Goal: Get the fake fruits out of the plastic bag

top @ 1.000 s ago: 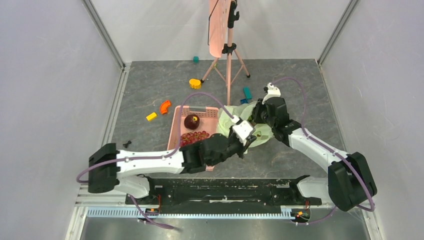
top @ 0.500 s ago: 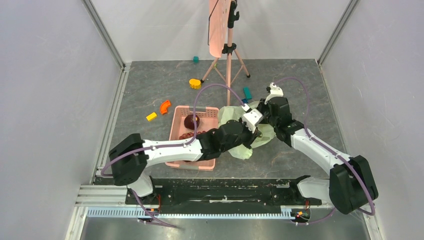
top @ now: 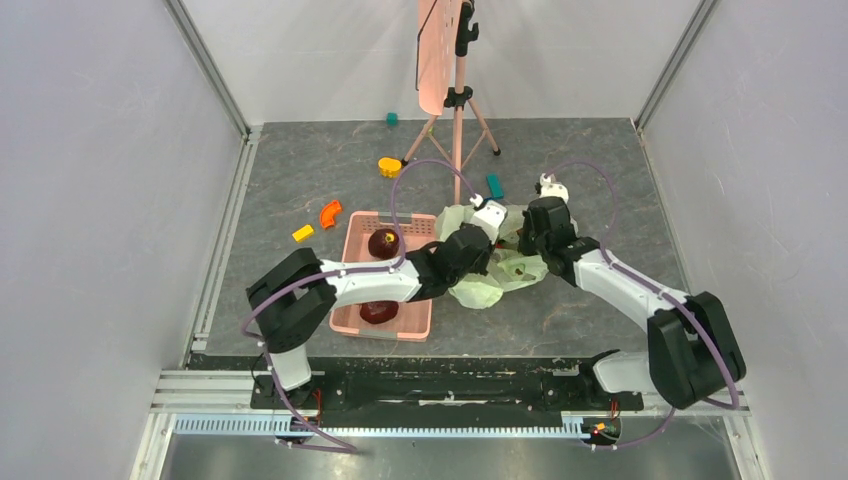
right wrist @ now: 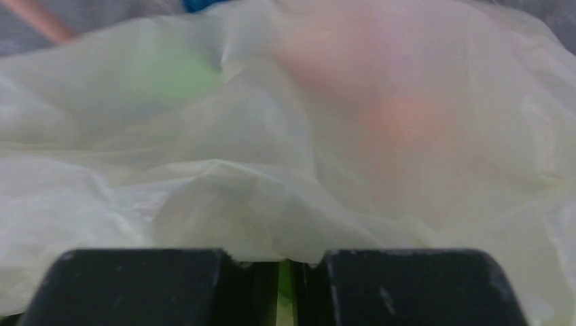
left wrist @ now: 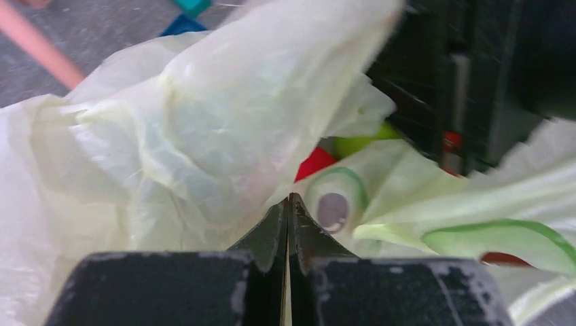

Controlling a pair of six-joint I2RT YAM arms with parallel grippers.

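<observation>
The pale-green plastic bag (top: 480, 292) lies crumpled right of the pink basket, between my two grippers. My left gripper (top: 497, 238) reaches across the basket, and its fingertips (left wrist: 289, 207) are shut on a fold of bag film (left wrist: 224, 122) that rises from them. Past that fold a red fruit (left wrist: 314, 163) and a green fruit (left wrist: 353, 144) show in the bag's mouth. My right gripper (top: 522, 240) meets the bag from the right and is shut on the bag (right wrist: 272, 204). A green fruit (right wrist: 173, 75) and an orange fruit (right wrist: 401, 115) glow blurred through the film.
The pink basket (top: 395, 218) holds two dark maroon fruits (top: 384, 243) (top: 378, 312). A pink tripod with a board (top: 458, 110) stands behind the bag. Small toy blocks lie scattered: yellow (top: 390, 167), orange (top: 330, 213), yellow (top: 302, 233), teal (top: 494, 185). Walls close in on both sides.
My left arm has lowered its shut gripper at the bag and moved it slightly forward, beside the right gripper. The right gripper has shifted slightly and closed a little.
</observation>
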